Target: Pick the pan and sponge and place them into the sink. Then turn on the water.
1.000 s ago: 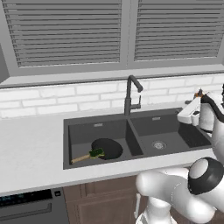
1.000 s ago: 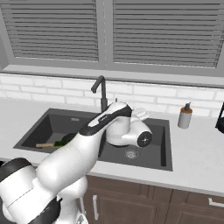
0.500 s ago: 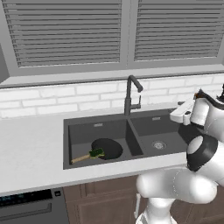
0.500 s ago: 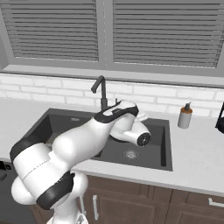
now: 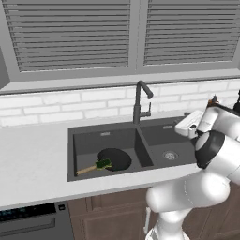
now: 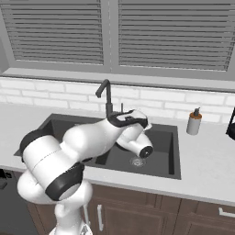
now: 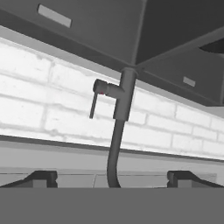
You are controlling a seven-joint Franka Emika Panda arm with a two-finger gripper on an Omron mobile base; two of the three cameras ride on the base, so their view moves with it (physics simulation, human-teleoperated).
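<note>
The black pan (image 5: 116, 159) lies in the left basin of the dark grey sink (image 5: 93, 140), its wooden handle pointing to the front left. The green sponge (image 5: 104, 164) rests on the pan's rim by the handle. My gripper (image 5: 182, 129) hovers over the right basin, to the right of the tall faucet (image 5: 139, 101) and aimed at it. In the hand view the gripper (image 7: 113, 179) is open, with nothing between its fingertips (image 7: 41, 177). That view also has the faucet (image 7: 122, 100) and its side lever (image 7: 93, 105) straight ahead. No water falls from the spout.
A white soap bottle (image 6: 194, 122) stands on the counter right of the sink (image 6: 165, 151). A brick backsplash and a window with blinds rise behind the faucet (image 6: 107, 98). A dishwasher (image 5: 33, 218) sits below the counter at the left.
The arm's elbow has swung round. The hand has edged slightly toward the faucet, still open. Pan and sponge have not moved.
</note>
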